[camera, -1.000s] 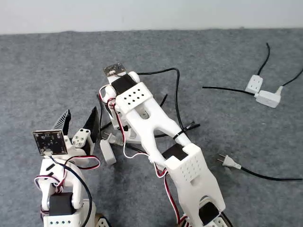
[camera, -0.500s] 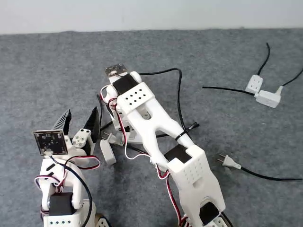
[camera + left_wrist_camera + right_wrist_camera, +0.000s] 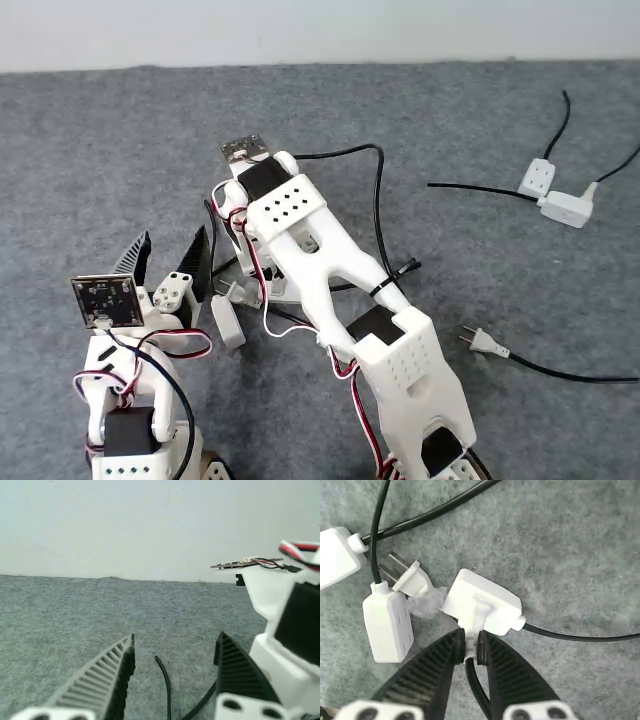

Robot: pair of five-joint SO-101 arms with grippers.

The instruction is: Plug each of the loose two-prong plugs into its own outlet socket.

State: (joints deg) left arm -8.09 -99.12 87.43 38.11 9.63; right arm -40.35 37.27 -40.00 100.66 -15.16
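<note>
Plug (image 3: pixel 485 343) with two prongs lay loose on the grey carpet (image 3: pixel 100 140) at near right. At near left, the left gripper (image 3: pixel 177 232) had its fingers spread and empty. Farther in, mid-table, the right gripper (image 3: pixel 471 640) pinched a white plug (image 3: pixel 470 626) touching a socket block (image 3: pixel 492 605). Another socket (image 3: pixel 537 178) lay far right.

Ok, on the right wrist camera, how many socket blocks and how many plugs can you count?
Socket blocks: 3
Plugs: 2, a loose plug and a held plug in the right hand
Total: 5
</note>
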